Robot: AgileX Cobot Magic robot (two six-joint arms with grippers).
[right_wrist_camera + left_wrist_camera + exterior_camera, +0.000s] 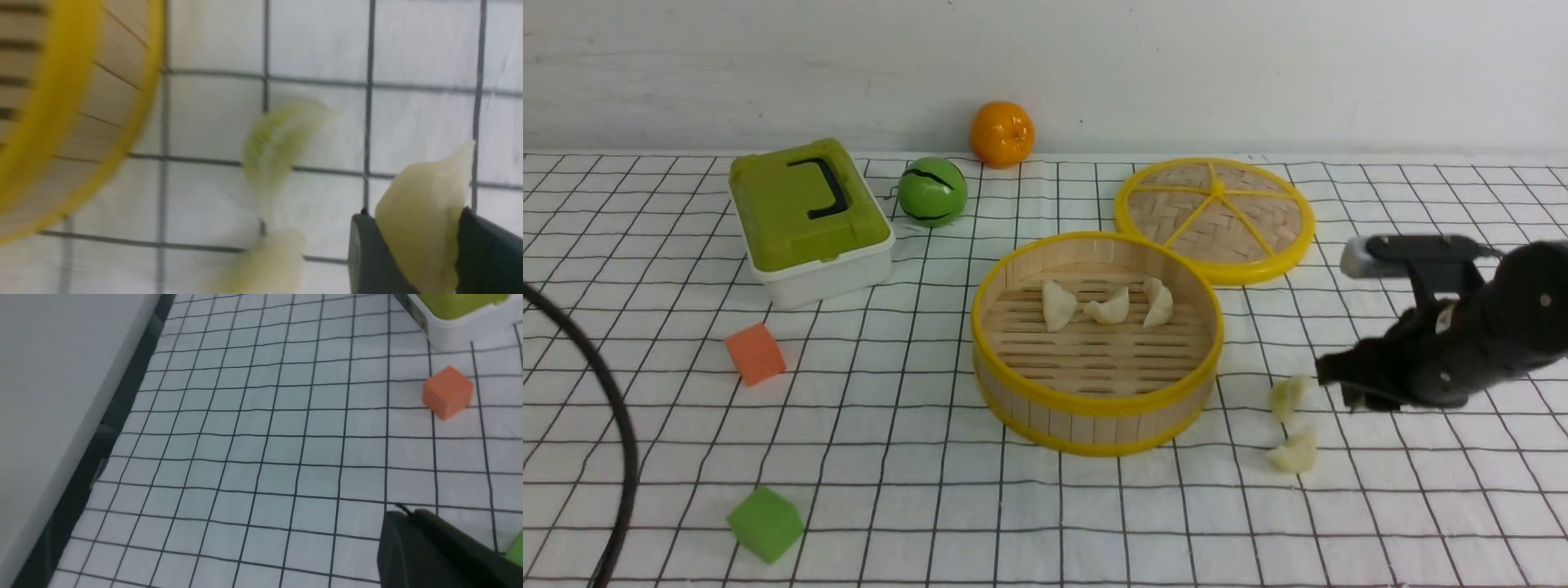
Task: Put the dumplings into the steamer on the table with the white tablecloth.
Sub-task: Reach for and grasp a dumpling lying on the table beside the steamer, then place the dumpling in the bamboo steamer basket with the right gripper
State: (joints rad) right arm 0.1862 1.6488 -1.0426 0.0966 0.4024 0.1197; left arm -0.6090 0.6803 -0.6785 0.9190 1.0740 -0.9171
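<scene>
The steamer (1094,400) stands mid-table on the white tablecloth (915,392) and holds three dumplings (1109,309) on its slatted floor. Two more dumplings lie on the cloth to its right, one (1286,396) behind the other (1294,451). My right gripper (1339,384) is low beside them. In the right wrist view this gripper (414,214) is shut on a pale dumpling (421,196), both fingers touching it; the arm hides that dumpling in the front view. The steamer's wall (53,122) shows nearby. My left gripper (398,512) is shut and empty above the cloth.
A flat woven lid (1215,219) lies behind the steamer. A green-and-white box (809,220), a green ball (932,192) and an orange (1001,133) sit at the back. An orange cube (756,353) and a green cube (765,523) are at the left, by a black cable (621,441).
</scene>
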